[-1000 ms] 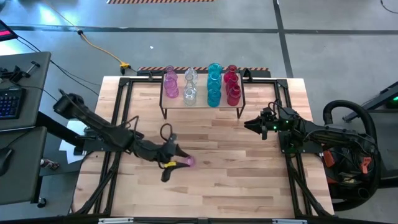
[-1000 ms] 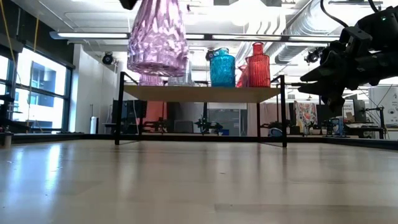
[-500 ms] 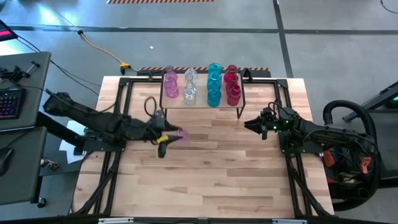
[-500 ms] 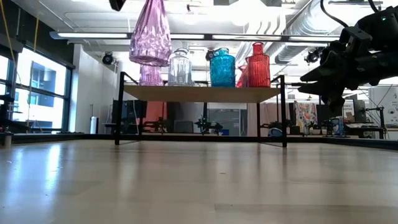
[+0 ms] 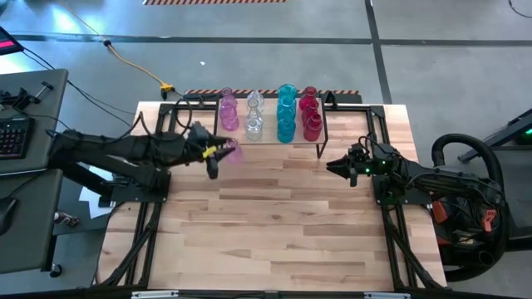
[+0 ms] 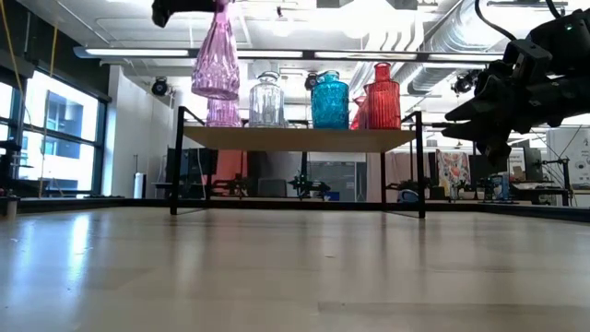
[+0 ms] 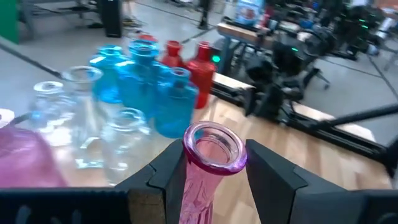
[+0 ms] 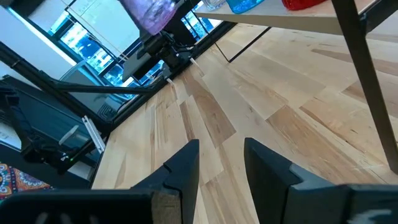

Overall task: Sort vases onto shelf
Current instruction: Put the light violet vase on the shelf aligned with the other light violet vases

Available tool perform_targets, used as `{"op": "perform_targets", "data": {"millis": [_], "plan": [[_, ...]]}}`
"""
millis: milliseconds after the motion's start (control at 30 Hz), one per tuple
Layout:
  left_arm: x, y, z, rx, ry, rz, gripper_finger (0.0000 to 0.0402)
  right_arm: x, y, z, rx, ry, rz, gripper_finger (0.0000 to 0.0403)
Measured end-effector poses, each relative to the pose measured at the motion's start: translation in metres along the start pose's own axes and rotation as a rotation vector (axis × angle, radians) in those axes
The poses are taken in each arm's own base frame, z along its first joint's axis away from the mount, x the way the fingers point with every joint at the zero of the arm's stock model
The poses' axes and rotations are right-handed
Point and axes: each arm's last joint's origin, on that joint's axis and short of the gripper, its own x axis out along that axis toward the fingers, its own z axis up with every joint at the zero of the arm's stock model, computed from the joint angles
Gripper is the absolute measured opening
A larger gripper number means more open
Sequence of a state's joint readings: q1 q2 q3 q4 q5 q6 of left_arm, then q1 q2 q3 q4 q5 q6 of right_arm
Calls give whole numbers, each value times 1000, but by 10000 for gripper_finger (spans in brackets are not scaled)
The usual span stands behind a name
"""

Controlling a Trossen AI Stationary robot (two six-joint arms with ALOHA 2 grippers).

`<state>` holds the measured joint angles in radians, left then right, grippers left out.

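I swung left tool (image 5: 218, 152) from surface (image 5: 274, 224) centre to shelf (image 5: 270, 138) 9 o'clock end, still clamping pink vase (image 6: 217, 65) above board; placement next. Right tool (image 5: 334, 165) parked, empty, parted.

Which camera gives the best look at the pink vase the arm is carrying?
The low view: the pink vase hangs full length from the left gripper, above the level of the shelf. The left wrist view shows only its rim and neck between the fingers. The high view gives a small pink blur; the right wrist view, part of its body.
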<state>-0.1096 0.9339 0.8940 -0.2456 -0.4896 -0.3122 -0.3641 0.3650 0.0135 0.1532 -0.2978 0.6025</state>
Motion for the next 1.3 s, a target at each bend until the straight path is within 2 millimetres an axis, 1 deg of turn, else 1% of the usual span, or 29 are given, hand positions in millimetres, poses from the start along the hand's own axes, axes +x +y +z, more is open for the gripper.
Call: {"op": "perform_targets", "data": {"millis": [300,500,833,967,1033,1133,1200,1300], "plan": [[4,25,9,-41,-27,94,136,0,0,0,0,0,0,108],[7,37,8,-67,5,140,136,0,0,0,0,0,0,108],[9,44,10,-71,-7,175,136,0,0,0,0,0,0,108],[2,43,12,-80,-26,158,136,0,0,0,0,0,0,108],[-3,43,7,-90,-52,151,136,0,0,0,0,0,0,108],[-6,44,-4,-91,-102,145,136,0,0,0,0,0,0,108],[-8,45,-7,-90,-150,136,136,0,0,0,0,0,0,108],[-8,47,-10,-100,-157,146,136,0,0,0,0,0,0,108]]}}
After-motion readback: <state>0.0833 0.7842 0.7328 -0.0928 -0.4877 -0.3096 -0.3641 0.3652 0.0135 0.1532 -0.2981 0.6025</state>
